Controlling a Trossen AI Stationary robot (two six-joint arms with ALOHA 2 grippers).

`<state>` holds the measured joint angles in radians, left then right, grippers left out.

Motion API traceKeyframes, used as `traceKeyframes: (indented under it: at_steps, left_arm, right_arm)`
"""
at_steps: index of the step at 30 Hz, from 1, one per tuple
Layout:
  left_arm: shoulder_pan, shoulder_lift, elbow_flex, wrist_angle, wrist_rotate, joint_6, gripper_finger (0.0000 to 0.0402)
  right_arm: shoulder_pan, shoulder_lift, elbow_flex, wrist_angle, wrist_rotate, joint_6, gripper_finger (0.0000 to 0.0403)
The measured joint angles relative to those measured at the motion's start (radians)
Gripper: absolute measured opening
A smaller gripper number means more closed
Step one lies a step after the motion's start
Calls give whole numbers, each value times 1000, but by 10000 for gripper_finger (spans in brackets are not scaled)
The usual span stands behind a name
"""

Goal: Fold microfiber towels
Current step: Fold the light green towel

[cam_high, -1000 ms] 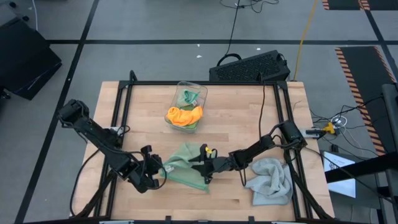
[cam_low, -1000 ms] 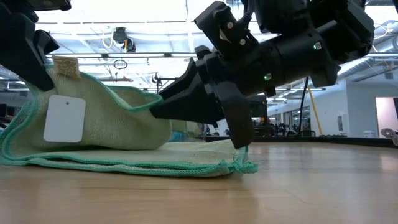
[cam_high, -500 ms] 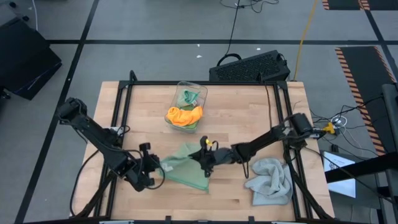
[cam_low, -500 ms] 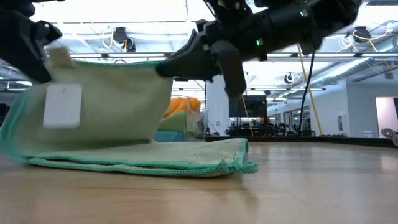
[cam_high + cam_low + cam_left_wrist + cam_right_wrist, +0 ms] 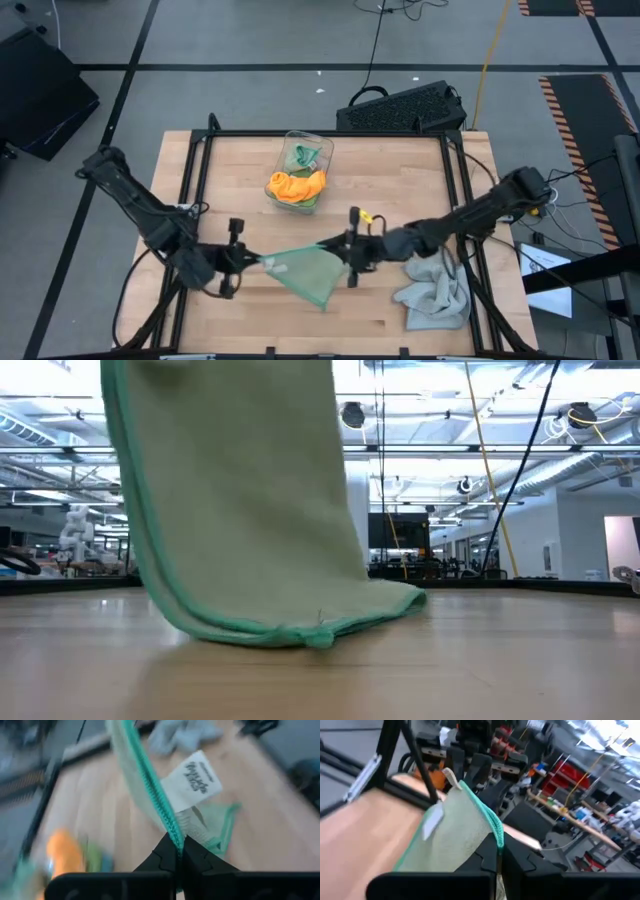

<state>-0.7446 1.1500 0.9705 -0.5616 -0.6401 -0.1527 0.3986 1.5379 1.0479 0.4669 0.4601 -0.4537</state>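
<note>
The sage green towel [image 5: 310,271] hangs between my two grippers above the table's near middle; its lower edge [image 5: 290,630] rests on the wood. My left gripper [image 5: 252,261] is shut on its left top corner, my right gripper [image 5: 340,252] is shut on its right top corner. A white tag [image 5: 195,779] hangs near the left corner. A light grey towel [image 5: 432,288] lies crumpled at the near right. Orange [image 5: 295,186] and bright green [image 5: 305,155] towels sit in the clear bin. My left gripper pinches the towel's teal-hemmed top edge [image 5: 170,827] at its left corner between its two fingers, coming at a downward slant from the table's left. The cloth runs taut away from the fingers. My right gripper pinches the top edge at the right corner [image 5: 496,836] between its two fingers, coming level from the table's right. The towel hangs below, its bottom on the table.
The clear plastic bin [image 5: 300,170] stands at the far middle of the table. A black frame [image 5: 320,133] runs round the table. A dark keyboard-like case [image 5: 400,108] lies beyond the far edge.
Both grippers have gone up. The towel's top edge has been lifted and drawn taut between them; the cloth now hangs upright with only its lower edge on the table.
</note>
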Motion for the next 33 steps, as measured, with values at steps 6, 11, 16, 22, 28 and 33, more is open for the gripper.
traceKeyframes:
  at_steps: [6,11,16,22,28,33]
  left_arm:
    - [1,-38,96,61,21,227,7]
    - [20,-44,183,-32,-12,204,6]
    - [65,-41,183,-167,-32,95,4]
    - [127,-40,123,-248,-21,12,8]
    - [192,-41,62,-277,7,19,7]
    - [227,-43,7,-275,14,30,4]
  right_arm:
    - [120,-30,138,-151,181,-4,1]
    - [191,-27,207,-204,292,0,1]
    - [193,-26,203,-320,326,92,0]
    - [129,-2,165,-427,318,207,0]
    - [37,-8,13,-270,233,203,1]
    - [-36,-10,-111,-90,101,203,1]
